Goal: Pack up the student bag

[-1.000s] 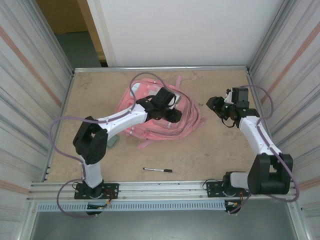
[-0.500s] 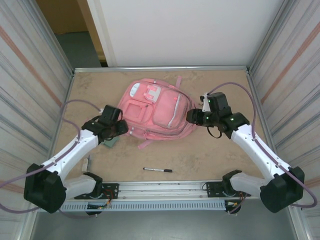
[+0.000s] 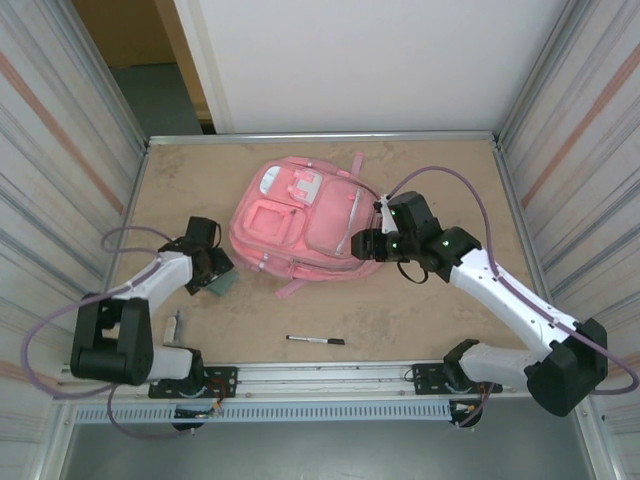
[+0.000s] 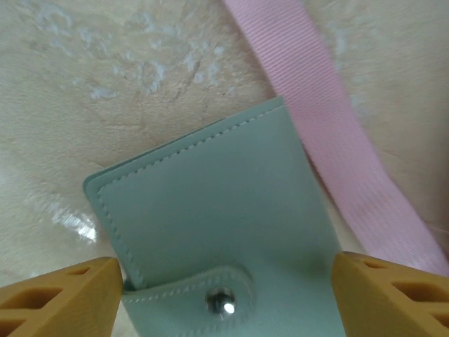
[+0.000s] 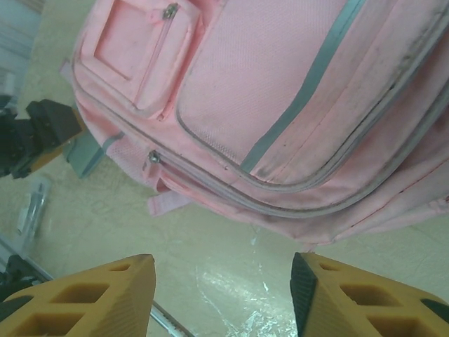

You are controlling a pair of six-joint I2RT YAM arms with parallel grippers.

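Student bag (image 3: 300, 225) lies flat on surface (image 3: 420, 320), mid-far, front pockets up. Left hand (image 4: 224, 281) released, fingers spread wide either side of mint-green wallet (image 4: 210, 210). Wallet lies flat just beside bag's near-left corner, pink strap (image 4: 337, 126) along one edge. Right hand (image 5: 223, 281) released, gap empty, over bag's near-right part. Black pen (image 3: 315, 340) lies well apart, toward near rail.

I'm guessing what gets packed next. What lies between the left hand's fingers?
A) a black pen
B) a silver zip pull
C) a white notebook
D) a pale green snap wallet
D: the left wrist view shows a pale green wallet with a snap flap between the open fingers of the left hand; the black pen lies well apart.
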